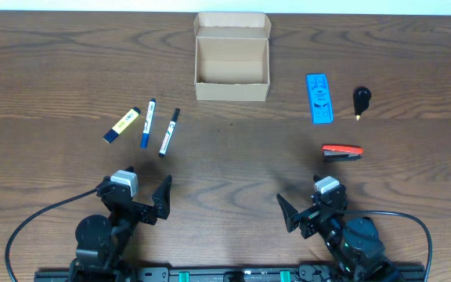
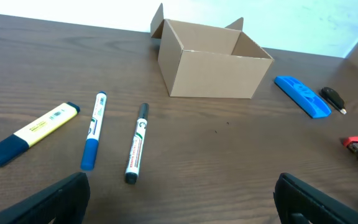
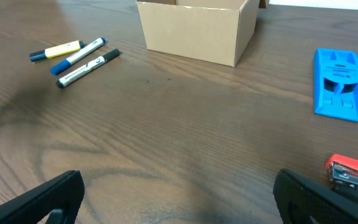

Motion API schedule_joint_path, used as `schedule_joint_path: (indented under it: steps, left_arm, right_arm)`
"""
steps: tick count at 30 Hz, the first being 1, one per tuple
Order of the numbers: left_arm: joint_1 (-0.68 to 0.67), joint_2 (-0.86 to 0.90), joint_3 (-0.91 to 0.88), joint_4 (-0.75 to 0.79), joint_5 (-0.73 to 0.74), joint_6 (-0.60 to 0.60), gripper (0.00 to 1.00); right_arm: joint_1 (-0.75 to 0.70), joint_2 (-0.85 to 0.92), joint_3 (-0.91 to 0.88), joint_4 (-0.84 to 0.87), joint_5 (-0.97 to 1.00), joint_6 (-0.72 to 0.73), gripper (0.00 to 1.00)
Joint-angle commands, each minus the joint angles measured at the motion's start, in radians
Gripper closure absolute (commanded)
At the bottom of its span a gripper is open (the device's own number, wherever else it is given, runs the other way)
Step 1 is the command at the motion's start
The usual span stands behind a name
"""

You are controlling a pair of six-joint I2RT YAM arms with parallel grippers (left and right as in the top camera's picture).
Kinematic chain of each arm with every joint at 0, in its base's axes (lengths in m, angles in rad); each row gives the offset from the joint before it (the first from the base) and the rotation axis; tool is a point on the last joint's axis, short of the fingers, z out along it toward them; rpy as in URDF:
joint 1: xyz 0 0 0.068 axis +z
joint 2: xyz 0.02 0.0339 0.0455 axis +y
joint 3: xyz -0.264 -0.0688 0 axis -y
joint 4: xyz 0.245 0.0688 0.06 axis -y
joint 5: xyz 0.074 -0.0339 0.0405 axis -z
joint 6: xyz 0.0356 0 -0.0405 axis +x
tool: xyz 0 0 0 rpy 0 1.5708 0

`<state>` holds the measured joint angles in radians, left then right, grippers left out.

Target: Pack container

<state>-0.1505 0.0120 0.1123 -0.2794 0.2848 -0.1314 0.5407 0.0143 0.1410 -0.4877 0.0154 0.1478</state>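
The tan cardboard container (image 1: 232, 69) stands open and empty at the far middle of the table, its flap lid up at the back; it also shows in the left wrist view (image 2: 211, 61) and the right wrist view (image 3: 196, 30). A yellow highlighter (image 1: 121, 125), a blue marker (image 1: 147, 122) and a black marker (image 1: 169, 132) lie at the left. A blue flat tool (image 1: 319, 98), a small black object (image 1: 362, 99) and a red stapler (image 1: 343, 151) lie at the right. My left gripper (image 1: 141, 194) is open and empty near the front edge. My right gripper (image 1: 313, 207) is open and empty there too.
Black cables loop from both grippers out to the sides and down to the front edge. The wooden table (image 1: 233, 157) lies bare between the markers and the stapler.
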Motion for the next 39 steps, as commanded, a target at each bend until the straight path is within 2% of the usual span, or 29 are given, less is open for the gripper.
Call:
schedule_joint_path:
  steps: [1,39]
  left_arm:
    - [0.008,-0.007,-0.024,-0.002,0.000,-0.004,0.04]
    - [0.008,-0.007,-0.024,-0.002,0.000,-0.003,0.05]
  right_arm:
    - [0.010,-0.009,-0.005,0.002,-0.001,-0.015,0.01]
    - [0.010,-0.008,-0.005,0.005,-0.001,0.010,0.01]
